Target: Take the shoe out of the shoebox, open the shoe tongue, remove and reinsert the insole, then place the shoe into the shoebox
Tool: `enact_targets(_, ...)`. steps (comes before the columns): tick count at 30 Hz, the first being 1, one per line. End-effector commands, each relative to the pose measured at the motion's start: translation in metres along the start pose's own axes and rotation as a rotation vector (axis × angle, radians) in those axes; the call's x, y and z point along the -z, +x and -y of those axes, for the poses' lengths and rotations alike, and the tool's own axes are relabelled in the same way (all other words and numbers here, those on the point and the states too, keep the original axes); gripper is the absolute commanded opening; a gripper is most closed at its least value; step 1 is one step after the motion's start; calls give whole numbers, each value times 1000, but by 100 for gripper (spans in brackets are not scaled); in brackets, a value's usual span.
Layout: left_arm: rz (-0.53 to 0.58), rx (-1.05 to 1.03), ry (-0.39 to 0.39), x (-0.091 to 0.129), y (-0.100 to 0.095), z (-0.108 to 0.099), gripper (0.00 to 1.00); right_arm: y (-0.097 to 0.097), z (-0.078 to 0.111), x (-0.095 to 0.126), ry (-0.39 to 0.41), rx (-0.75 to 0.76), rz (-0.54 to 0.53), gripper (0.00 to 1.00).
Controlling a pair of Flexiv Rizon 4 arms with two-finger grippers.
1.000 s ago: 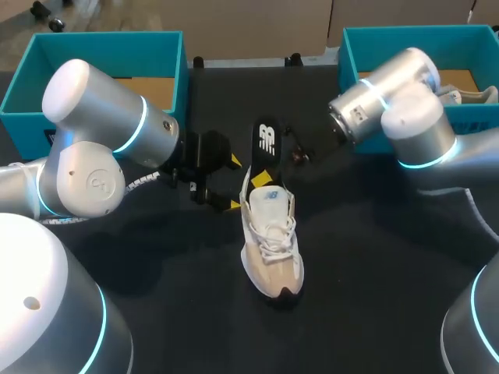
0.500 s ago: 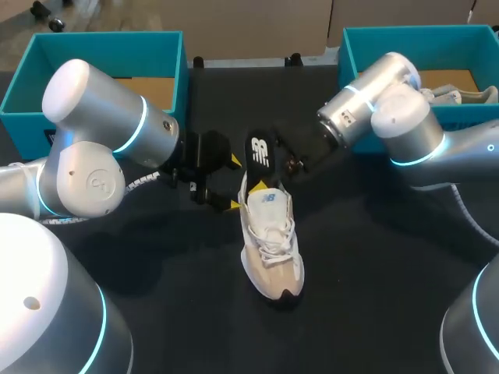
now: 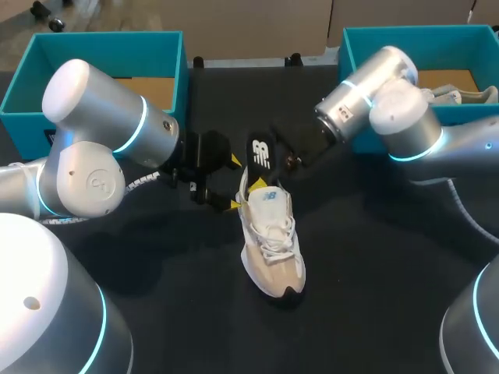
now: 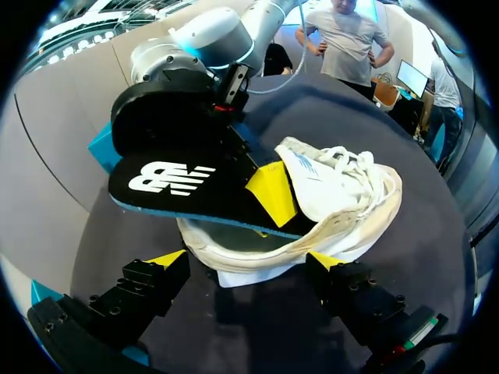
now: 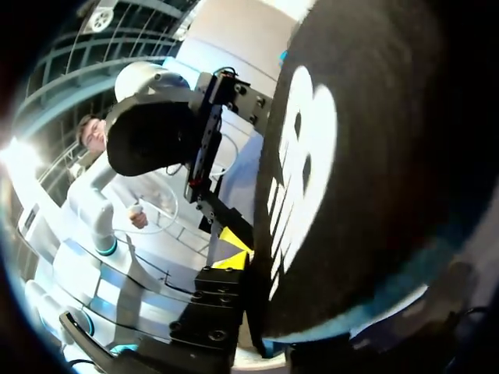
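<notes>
Here, the right hand (image 3: pixel 265 173) pinches the white-logoed black insole (image 3: pixel 262 150) at the shoe's (image 3: pixel 271 241) twelve o'clock, the left hand (image 3: pixel 233 183) spread.

Robotics lab, silver left arm (image 3: pixel 93 132) and right arm (image 3: pixel 398 109) over black table (image 3: pixel 374 265), teal shoeboxes (image 3: pixel 101 39) behind

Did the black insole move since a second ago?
Yes. The insole has dropped closer to the shoe, which lies where it did, so less of it sticks up above the heel.
</notes>
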State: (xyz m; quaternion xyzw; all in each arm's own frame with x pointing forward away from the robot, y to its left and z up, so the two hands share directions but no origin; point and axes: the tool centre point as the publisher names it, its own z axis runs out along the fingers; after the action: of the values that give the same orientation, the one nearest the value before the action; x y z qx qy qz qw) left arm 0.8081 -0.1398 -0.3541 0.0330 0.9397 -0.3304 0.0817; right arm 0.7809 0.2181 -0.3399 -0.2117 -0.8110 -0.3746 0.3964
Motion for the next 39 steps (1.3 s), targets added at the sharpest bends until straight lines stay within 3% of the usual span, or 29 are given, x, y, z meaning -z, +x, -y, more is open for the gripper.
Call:
enact_targets(1,2,0,-1,-2,0,0,100,10,-2,9,5,4,32,26)
enact_targets(12,2,0,-1,-2,0,0,100,0,-3,23,9,16,54,26)
enact_targets(15,2,0,-1,-2,0,0,100,-7,-4,26,19,16,49,11)
enact_targets(16,2,0,-1,-2,0,0,100,-8,-6,26,27,17,48,1)
enact_targets(17,2,0,-1,-2,0,0,100,-9,-7,27,34,17,48,0)
enact_targets(23,2,0,-1,-2,0,0,100,-9,-7,21,72,5,32,0)
enact_targets(30,2,0,-1,-2,0,0,100,-9,6,4,113,-59,-18,0)
enact_targets(39,2,0,-1,-2,0,0,100,-4,18,-2,108,-99,-29,0)
